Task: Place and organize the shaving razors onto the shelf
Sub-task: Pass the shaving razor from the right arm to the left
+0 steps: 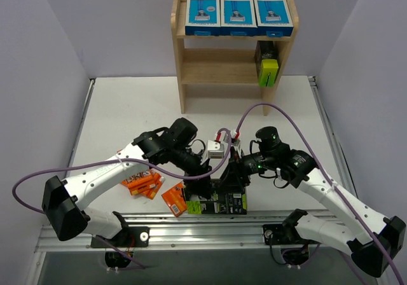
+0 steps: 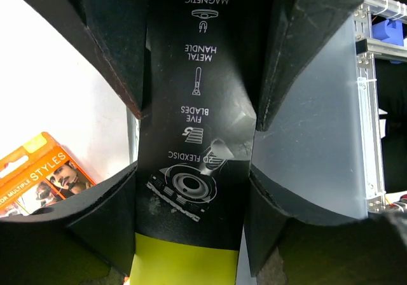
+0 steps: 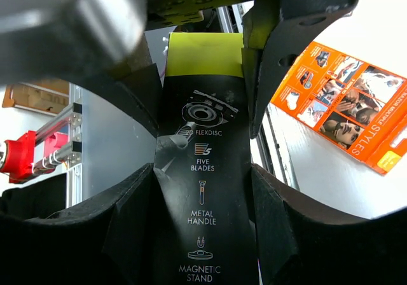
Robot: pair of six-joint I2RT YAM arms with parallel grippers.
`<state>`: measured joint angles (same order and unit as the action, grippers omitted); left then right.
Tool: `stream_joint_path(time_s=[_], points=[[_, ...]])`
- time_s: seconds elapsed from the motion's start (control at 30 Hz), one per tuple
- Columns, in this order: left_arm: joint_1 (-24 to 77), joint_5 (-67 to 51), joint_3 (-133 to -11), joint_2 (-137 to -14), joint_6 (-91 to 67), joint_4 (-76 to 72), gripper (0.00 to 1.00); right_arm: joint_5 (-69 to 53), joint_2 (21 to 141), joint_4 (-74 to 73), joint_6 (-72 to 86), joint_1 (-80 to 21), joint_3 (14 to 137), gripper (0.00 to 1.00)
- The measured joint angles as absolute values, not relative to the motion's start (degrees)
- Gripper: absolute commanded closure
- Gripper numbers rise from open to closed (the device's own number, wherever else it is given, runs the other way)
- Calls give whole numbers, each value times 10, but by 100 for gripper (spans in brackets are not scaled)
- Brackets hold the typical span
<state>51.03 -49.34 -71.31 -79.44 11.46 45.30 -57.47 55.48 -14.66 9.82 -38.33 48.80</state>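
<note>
A black-and-lime-green razor box [image 1: 222,199] sits near the table's front edge between both grippers. My left gripper [image 1: 202,175] is shut on it; in the left wrist view the box [image 2: 197,75] fills the gap between the fingers [image 2: 95,49]. My right gripper [image 1: 236,173] is shut on the same box [image 3: 203,189] from the other end. The wooden shelf [image 1: 191,75] stands at the back. Three blue-and-white boxes [image 1: 238,13] line its top tier. Another black-and-lime box [image 1: 268,69] stands at the right of the middle tier. Orange packs [image 1: 141,183] lie at the left.
One orange pack [image 1: 174,199] lies just left of the held box and shows in the left wrist view [image 2: 44,170] and the right wrist view [image 3: 343,107]. A metal rail [image 1: 191,224] runs along the table's front edge. Grey walls enclose the table.
</note>
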Motion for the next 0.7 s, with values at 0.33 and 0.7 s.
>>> stream_joint_path(time_s=[0.33,0.7], points=[[509,-495,-699,-773,112,422,98,-546,536,-161,86,-388,498,54],[481,-439,-653,-726,88,444,98,-435,460,-169,87,-379,534,17]])
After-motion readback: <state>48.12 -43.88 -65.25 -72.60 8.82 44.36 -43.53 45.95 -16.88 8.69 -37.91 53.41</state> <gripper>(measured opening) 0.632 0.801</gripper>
